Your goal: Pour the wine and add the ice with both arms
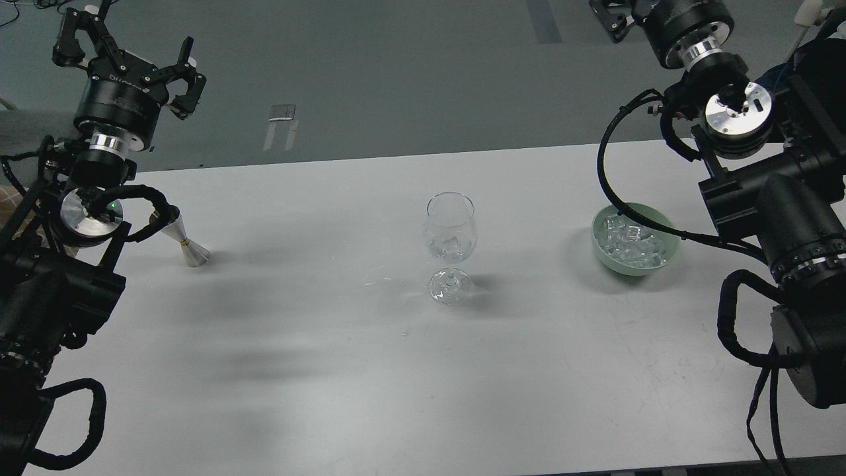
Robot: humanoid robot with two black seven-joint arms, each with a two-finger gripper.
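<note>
A clear stemmed wine glass [449, 228] stands upright at the table's middle, with a few ice cubes [452, 248] in its bowl; any wine in it is too faint to make out. More ice [631, 243] is heaped in a green bowl [669, 254] at the right. A steel jigger [187, 246] stands at the left, its top partly hidden by my left arm's cable. My left gripper [125, 49] is open and empty, held high behind the table's far left edge. My right gripper [615, 13] is at the top edge, mostly cut off.
The white table [330, 370] has a second white table [747, 162] butted against its right side. My right arm's cable [611, 192] loops over the bowl's left rim. Grey floor lies beyond the far edge.
</note>
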